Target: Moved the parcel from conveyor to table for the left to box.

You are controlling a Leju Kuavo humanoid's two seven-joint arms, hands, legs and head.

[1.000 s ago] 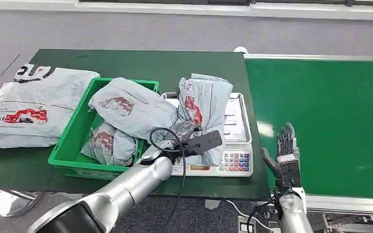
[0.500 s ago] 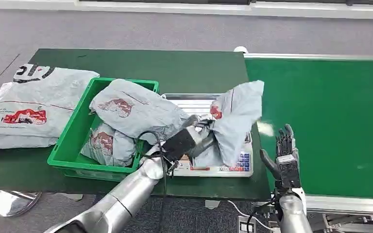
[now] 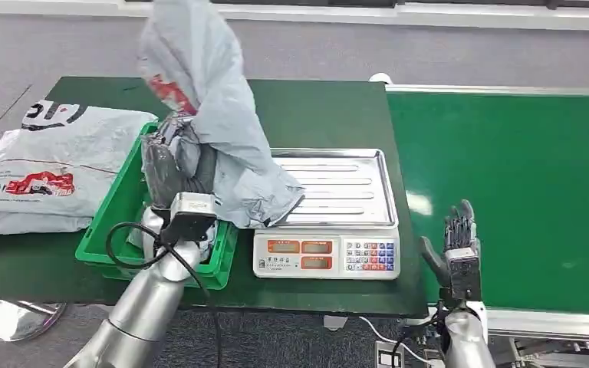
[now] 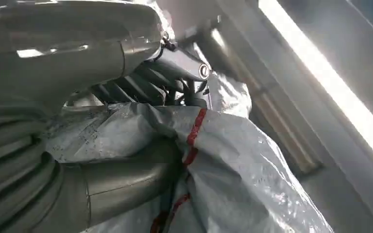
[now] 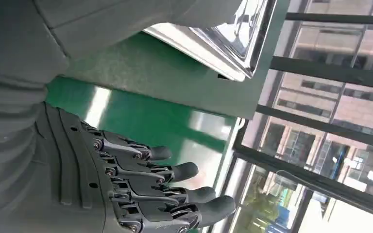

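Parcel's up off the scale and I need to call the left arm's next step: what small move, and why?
Probably lower it and release: the left hand grips the grey parcel raised above the green bin, so it seems positioned for the drop.

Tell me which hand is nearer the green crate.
Left. The left hand holds a grey parcel right above the green crate; the right hand hovers over the conveyor, beyond the scale.

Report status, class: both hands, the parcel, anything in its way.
Left hand grips grey parcel, raised over green crate. Right hand open, empty, over conveyor. Scale tray bare. Crate already holds parcels.
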